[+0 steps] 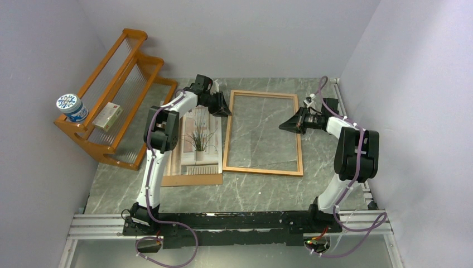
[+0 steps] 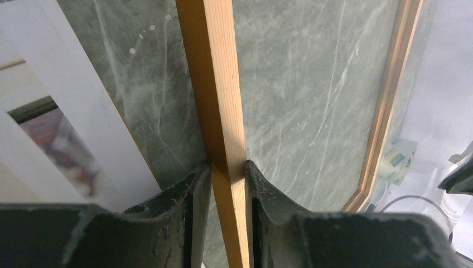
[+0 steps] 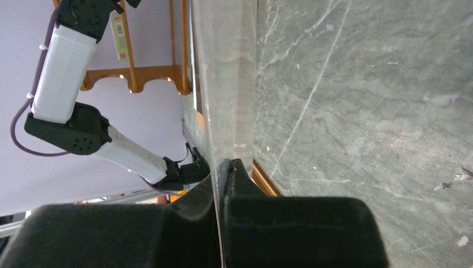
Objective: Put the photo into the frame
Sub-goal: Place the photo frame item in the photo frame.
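The left pincer (image 2: pixel 227 167) has its fingers either side of the frame (image 2: pixel 215 84) at its 9 o'clock rail. The right pincer (image 3: pixel 223 164) is pinched together on a clear sheet (image 3: pixel 228 84), which is barely visible. At the frame's 9 o'clock the photo (image 1: pixel 196 139) lies on a brown board (image 1: pixel 192 180), partly hidden by the left arm (image 1: pixel 162 128). Labels on the tin (image 1: pixel 71 107) and box (image 1: pixel 107 116) are unreadable.

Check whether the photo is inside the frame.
Out: the photo lies left of the frame, whose opening shows only the tabletop.
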Robot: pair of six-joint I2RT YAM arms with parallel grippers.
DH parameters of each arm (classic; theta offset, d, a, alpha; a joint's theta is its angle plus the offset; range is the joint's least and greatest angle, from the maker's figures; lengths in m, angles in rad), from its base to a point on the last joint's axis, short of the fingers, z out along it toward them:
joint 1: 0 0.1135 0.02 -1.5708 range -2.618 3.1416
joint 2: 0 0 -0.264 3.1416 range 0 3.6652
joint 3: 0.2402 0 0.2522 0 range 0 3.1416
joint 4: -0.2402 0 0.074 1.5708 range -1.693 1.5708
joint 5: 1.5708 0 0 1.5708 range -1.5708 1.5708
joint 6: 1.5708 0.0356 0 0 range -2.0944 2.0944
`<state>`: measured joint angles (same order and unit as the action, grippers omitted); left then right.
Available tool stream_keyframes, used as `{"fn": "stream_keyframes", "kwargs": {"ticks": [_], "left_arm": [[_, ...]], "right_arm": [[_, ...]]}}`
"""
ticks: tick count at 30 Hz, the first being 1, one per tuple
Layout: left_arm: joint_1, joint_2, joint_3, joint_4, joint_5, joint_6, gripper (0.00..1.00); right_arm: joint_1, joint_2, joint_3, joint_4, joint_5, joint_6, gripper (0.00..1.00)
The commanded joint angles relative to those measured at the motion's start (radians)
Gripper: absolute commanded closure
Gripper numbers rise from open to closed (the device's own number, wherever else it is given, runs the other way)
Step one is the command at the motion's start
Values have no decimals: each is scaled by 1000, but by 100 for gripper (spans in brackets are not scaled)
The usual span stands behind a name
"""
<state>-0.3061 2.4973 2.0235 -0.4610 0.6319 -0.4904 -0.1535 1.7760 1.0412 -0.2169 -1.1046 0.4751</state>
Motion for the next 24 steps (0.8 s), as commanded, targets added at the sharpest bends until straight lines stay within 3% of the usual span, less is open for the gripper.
{"fn": "stream_keyframes", "kwargs": {"ticks": [1, 4, 12, 15, 21, 24], "left_arm": [[19, 57, -54, -10, -210, 74, 67], [20, 58, -54, -13, -207, 72, 67], [19, 49, -75, -9, -204, 71, 66], [20, 44, -81, -10, -206, 72, 66], [19, 38, -85, -8, -195, 61, 65], [20, 41, -80, -11, -190, 55, 65]], "right_arm": [[35, -70, -30, 95, -52, 2, 100], [38, -75, -56, 136, -54, 26, 100], [38, -4, 7, 31, 38, -2, 100], [41, 19, 44, -41, 67, -19, 85], [45, 30, 94, -107, 113, -50, 72], [46, 40, 120, -148, 130, -69, 60]]}}
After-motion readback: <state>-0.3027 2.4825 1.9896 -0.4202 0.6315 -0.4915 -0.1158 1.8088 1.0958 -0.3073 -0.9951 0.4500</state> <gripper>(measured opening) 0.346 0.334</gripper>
